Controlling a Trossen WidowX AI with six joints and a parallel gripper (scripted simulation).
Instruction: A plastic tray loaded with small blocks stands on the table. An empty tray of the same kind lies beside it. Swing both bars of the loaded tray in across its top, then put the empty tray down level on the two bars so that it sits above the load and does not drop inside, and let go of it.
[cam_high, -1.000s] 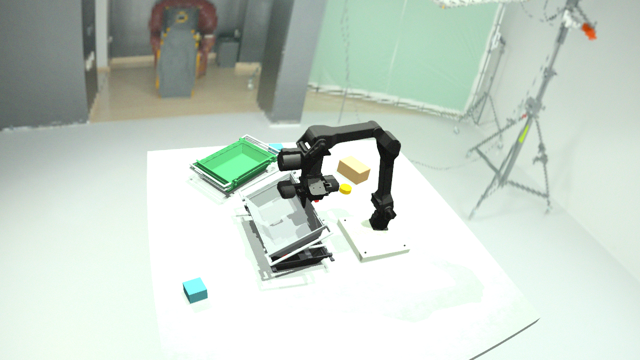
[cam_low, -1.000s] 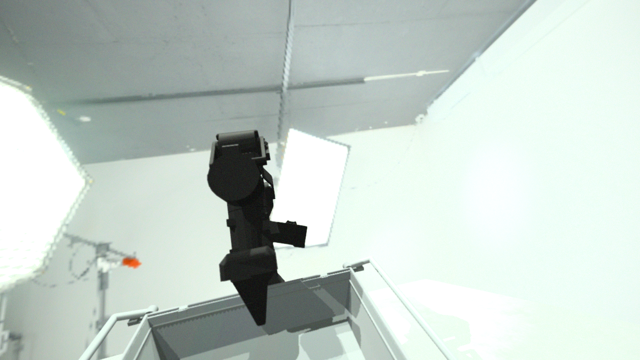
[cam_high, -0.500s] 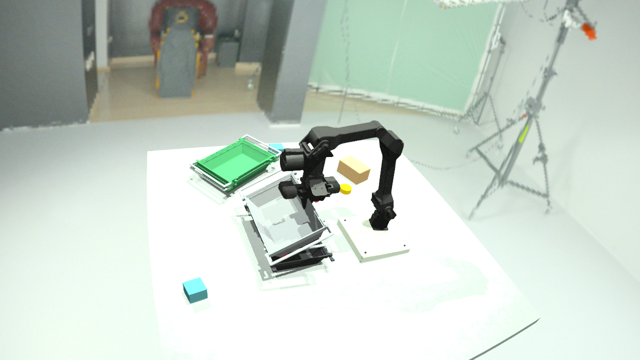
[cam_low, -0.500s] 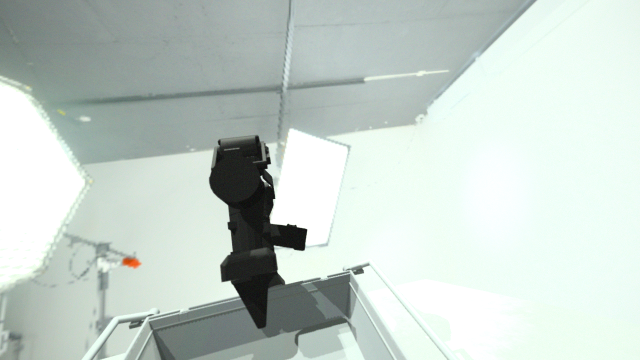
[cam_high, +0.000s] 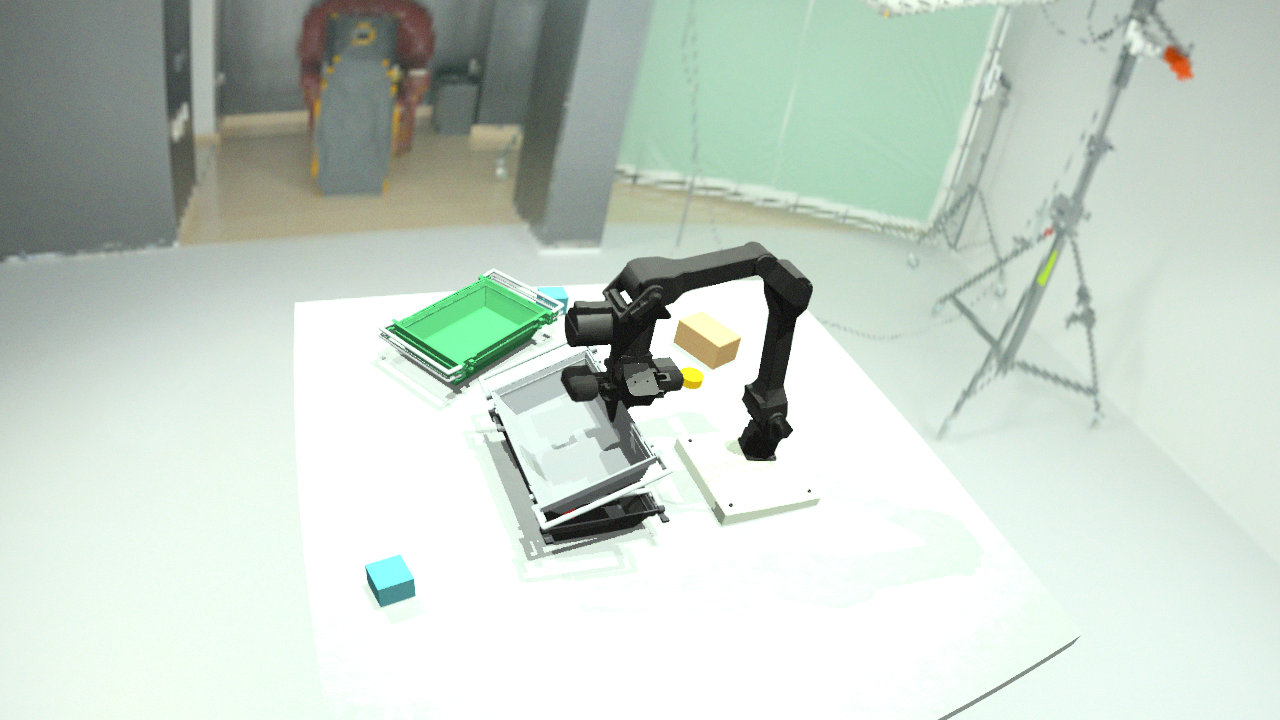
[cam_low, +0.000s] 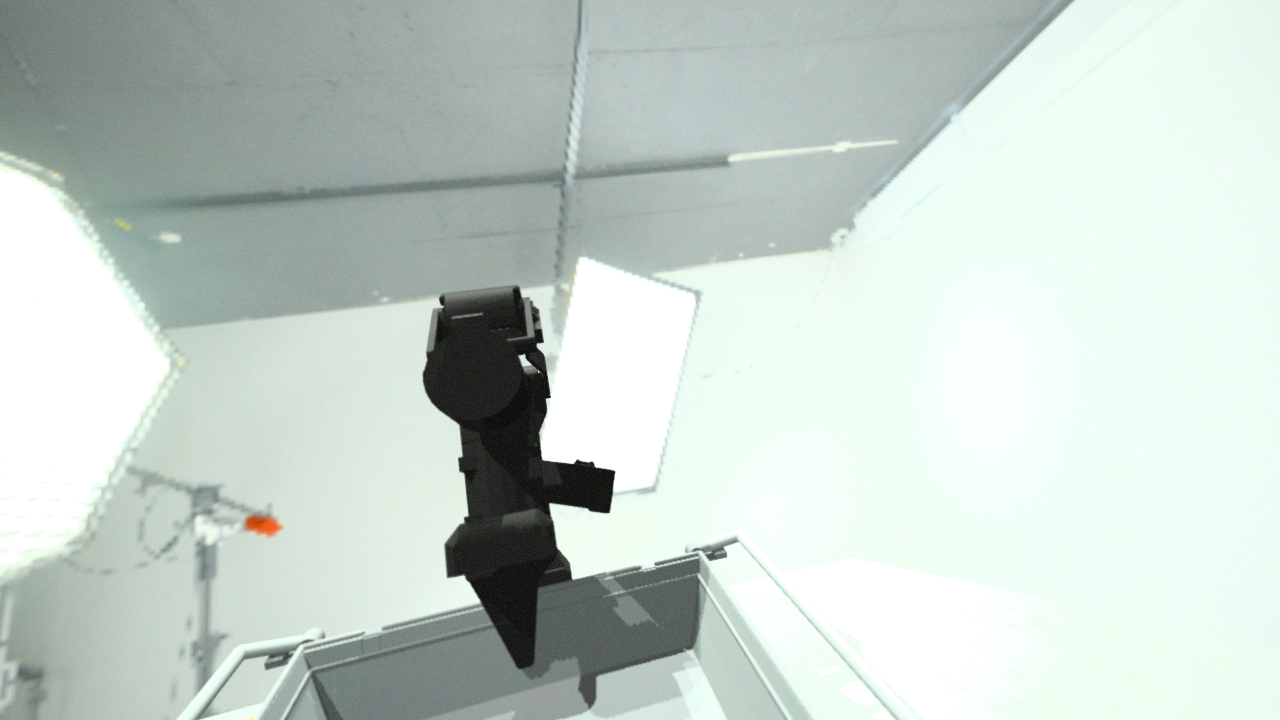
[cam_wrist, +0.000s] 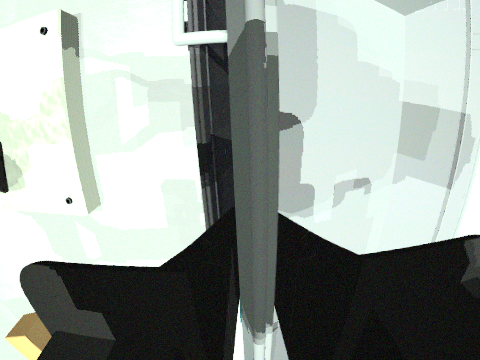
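Observation:
My gripper (cam_high: 614, 410) (cam_low: 529, 617) (cam_wrist: 249, 215) is shut on the long side wall of the empty grey tray (cam_high: 586, 495) (cam_low: 644, 617) (cam_wrist: 254, 130), on the side toward the arm base. One finger is inside that tray, the other outside. The grey tray is over the black loaded tray (cam_high: 601, 526) (cam_wrist: 216, 115) and looks tilted, its gripped side higher. Its own bars stick out over its ends. A white bar (cam_wrist: 207, 38) of the loaded tray shows at the near end. Most of the load and the far bar are hidden; I cannot tell whether the trays touch.
A green tray (cam_high: 456, 326) stands at the back left with a teal block (cam_high: 554, 295) behind it. A tan box (cam_high: 707, 338) and a yellow disc (cam_high: 691, 378) lie behind the arm's base plate (cam_high: 751, 492) (cam_wrist: 35, 120). Another teal block (cam_high: 391, 582) lies at the front left.

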